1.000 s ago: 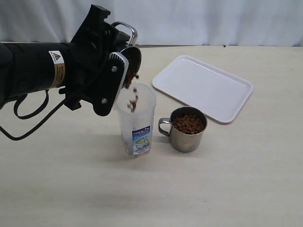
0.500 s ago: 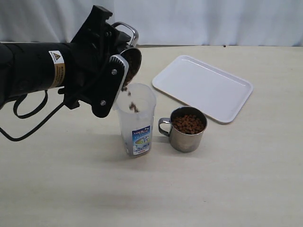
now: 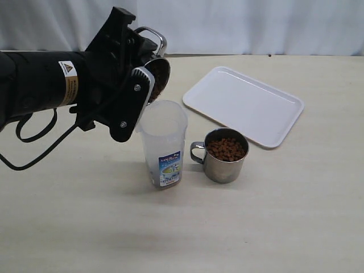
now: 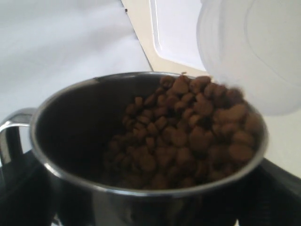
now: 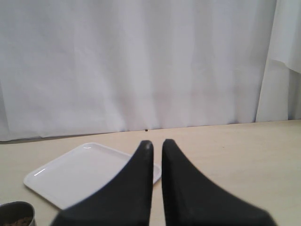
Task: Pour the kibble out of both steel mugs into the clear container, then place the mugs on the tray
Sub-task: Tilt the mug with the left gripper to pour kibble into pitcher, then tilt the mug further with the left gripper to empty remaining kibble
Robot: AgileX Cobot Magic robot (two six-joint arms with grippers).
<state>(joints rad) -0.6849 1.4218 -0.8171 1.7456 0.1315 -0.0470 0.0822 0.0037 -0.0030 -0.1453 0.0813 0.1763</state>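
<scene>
Beige tabletop (image 3: pixel 256 227), white curtain (image 3: pixel 256 25) at the back. Status: left gripper (image 3: pixel 145 60) has its jaws spread wide and clamped on the sides of a short, shiny stainless-steel mug (image 3: pixel 161 73) with a looped handle. It is held up off the table and tipped hard over, mouth facing down and away from the arm, handle on the high side. Left wrist view: small round reddish-brown kibble (image 4: pixel 188 136) is piled against the low lip of the held mug (image 4: pixel 70 141), right at the rim, with black fingers (image 4: pixel 282 188) just visible on either side. Directly under that lip is a tall translucent plastic container (image 3: pixel 165 136), upright, blue-green-white label near the base, open rim just below the mug mouth; can't tell if they touch. Just past the container, on the side away from the left arm, is the second steel mug (image 3: pixel 226 162), upright on the table. It is filled only partway with kibble, handle pointing at the container, just beside it. Farther out, toward the curtain, sits a flat white rectangular plastic tray (image 3: pixel 244 105) with rounded corners and a low rim. The right gripper (image 5: pixel 156 146) has its black fingers drawn together, gripping nothing, above the table. The tray lies ahead of it, with the second steel mug's rim at the edge of its view.
</scene>
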